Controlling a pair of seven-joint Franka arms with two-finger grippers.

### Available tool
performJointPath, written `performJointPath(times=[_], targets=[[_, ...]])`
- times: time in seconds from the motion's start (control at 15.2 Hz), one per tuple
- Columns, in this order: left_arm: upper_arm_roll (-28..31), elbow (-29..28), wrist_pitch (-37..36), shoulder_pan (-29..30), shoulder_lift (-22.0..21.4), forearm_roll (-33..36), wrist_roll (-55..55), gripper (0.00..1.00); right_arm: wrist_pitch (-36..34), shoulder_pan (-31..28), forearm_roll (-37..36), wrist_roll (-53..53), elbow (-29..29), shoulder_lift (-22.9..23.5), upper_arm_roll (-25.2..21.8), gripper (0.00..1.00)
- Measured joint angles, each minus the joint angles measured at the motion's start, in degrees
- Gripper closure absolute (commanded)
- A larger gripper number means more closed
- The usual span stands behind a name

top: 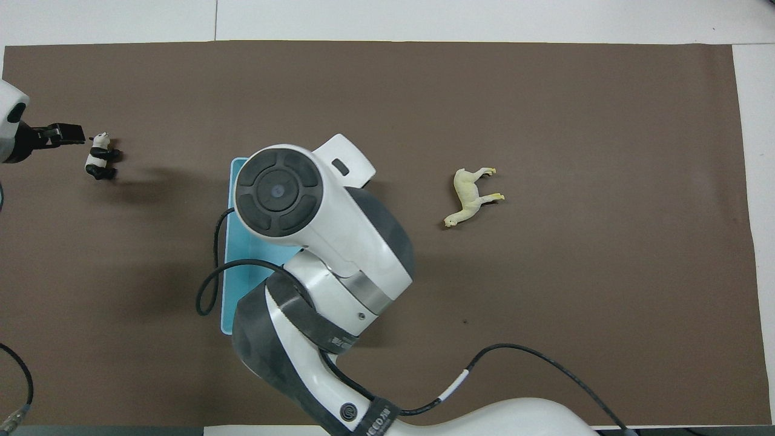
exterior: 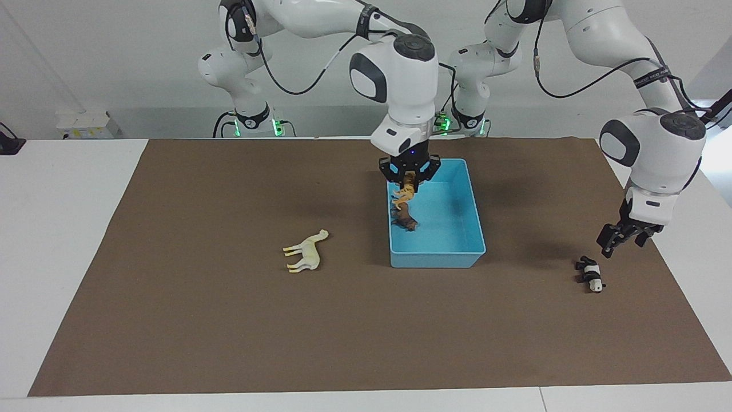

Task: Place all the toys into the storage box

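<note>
My right gripper [exterior: 408,183] hangs over the light blue storage box [exterior: 476,217], over the half farther from the robots. It is shut on the orange tiger [exterior: 404,195], which dangles high above the box floor. The brown figurine [exterior: 404,220] lies inside the box under the tiger. The cream camel [exterior: 307,253] lies on its side on the mat beside the box, toward the right arm's end. The panda [exterior: 591,275] lies near the left arm's end of the mat. My left gripper [exterior: 622,246] is open well above it. In the overhead view the right arm covers most of the box [top: 241,254].
A brown mat [exterior: 229,343] covers the white table. In the overhead view the camel [top: 470,197] and the panda [top: 100,157] show, with the left gripper [top: 68,134] beside the panda. A white block [exterior: 86,123] sits at the table edge by the right arm's base.
</note>
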Motion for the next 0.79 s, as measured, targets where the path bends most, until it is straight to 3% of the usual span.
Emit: performJointPath(times=[0.13,0.26,0.33,0.79], targets=[[-0.5,0.7,2.4,-0.2,3.6,0.2,0.0,0.0,3.1,2.2,-0.2,1.7,0.9,3.8,0.0,1.0],[-0.4,1.3,5.2,0.0,6.5,0.2,0.0,0.0,3.7,3.4,-0.3,1.9,1.5,5.3,0.0,0.09],[-0.3,1.7,6.0,0.1,7.5,0.3,0.1,0.0,3.5,3.8,-0.3,2.1,1.8,5.3,0.0,0.0],[0.0,7.4,8.3,1.0,12.5,0.3,0.8,0.0,-6.8,4.0,-0.7,4.9,4.2,3.8,-2.2,0.0]])
